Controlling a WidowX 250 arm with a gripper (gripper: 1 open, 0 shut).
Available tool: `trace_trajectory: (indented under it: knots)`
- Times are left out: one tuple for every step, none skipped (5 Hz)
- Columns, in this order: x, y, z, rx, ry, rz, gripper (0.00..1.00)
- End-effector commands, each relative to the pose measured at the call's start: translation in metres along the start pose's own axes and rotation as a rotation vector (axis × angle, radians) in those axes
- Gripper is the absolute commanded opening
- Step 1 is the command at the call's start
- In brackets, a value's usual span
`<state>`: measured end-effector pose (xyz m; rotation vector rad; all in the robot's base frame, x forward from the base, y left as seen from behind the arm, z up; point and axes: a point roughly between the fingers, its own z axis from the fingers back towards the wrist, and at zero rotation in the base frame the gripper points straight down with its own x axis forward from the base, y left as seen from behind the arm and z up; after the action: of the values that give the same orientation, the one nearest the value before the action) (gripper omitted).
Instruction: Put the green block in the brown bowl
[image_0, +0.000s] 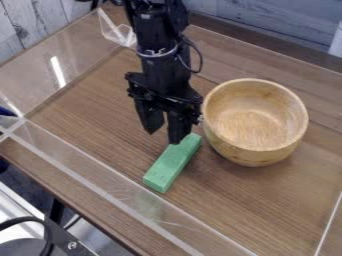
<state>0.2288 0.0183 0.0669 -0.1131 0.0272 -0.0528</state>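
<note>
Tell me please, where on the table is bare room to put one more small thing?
Free: the wooden table left of the gripper, and the front right corner below the brown bowl. Crowded: between the green block and the bowl, which nearly touch.

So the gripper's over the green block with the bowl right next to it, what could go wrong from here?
The gripper hangs open above the far end of the green block, not its middle, so a grasp there may tip or pivot the block. That end lies close against the brown bowl, so a descending finger could strike or shove the bowl's wall. The block also lies diagonally, and jaws not squared to it may twist it loose.
</note>
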Motion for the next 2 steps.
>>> trace_trajectory:
  knots:
    - [0.008,0.000,0.003,0.013,-0.032,-0.011,1.00]
    - [0.007,0.001,-0.008,0.017,-0.017,-0.012,1.00]
